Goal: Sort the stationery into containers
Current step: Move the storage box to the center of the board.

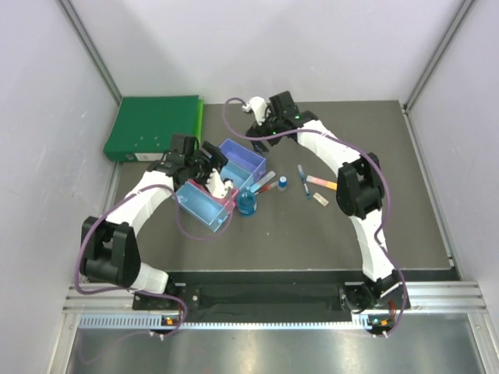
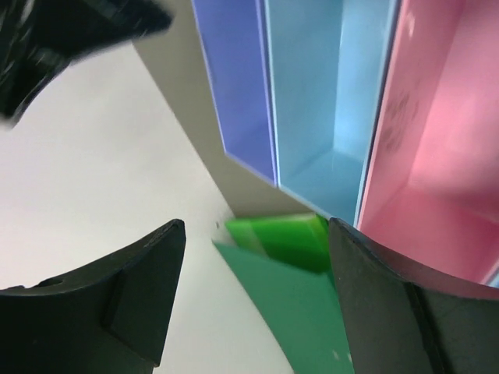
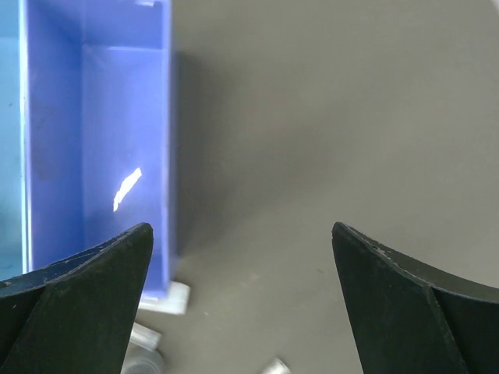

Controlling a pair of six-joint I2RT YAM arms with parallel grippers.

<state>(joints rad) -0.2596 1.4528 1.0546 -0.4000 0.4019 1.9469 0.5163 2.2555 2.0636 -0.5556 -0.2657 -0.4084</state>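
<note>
At table centre: row of four joined bins (image 1: 201,204), lying diagonally. Left gripper (image 2: 257,296) above the bins, fingers apart, nothing between them. Right gripper (image 3: 242,304) beside the purple bin (image 3: 93,140), fingers wide apart, empty. Stationery lies on the table right of the bins:
- blue reel (image 1: 247,204), just beside the row
- red-blue pen (image 1: 266,183)
- small bottle (image 1: 283,183)
- orange-pink marker (image 1: 321,183)
- pale block (image 1: 321,199)

Green binder (image 1: 152,126) at far left.

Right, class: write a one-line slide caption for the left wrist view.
Open left gripper facing the purple bin, light blue bin and pink bin, green binder low in frame.
</note>
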